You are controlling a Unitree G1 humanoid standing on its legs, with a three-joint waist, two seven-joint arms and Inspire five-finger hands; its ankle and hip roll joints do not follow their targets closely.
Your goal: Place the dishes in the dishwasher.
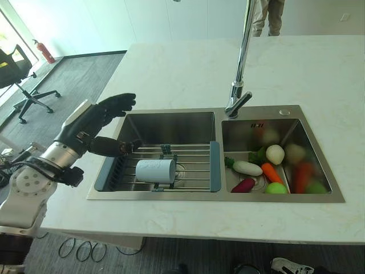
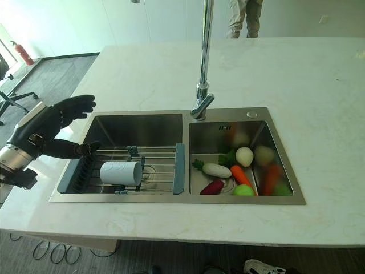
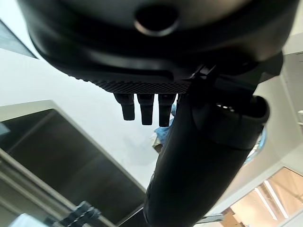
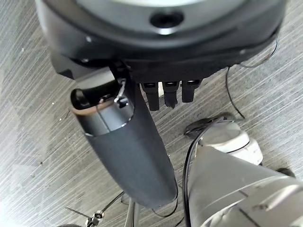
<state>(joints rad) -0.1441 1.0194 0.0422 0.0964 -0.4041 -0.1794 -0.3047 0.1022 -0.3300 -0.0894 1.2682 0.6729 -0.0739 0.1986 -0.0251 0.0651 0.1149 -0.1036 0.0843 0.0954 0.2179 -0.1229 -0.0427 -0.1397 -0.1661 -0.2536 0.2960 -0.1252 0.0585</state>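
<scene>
left robot hand (image 1: 97, 123) spread, empty | cup (image 1: 155, 170) lying on sink rack (image 1: 194, 165)

Both hands (image 1: 94, 123) (image 4: 156, 52) apparently open, empty

The tall chrome tap (image 1: 242, 57) runs out past the top edge, spout unseen. Far across the pale marble counter (image 1: 171, 68), a person's trouser legs (image 1: 268, 17) are cut off above. A black office chair (image 1: 17, 74) is clipped at the left edge.
</scene>
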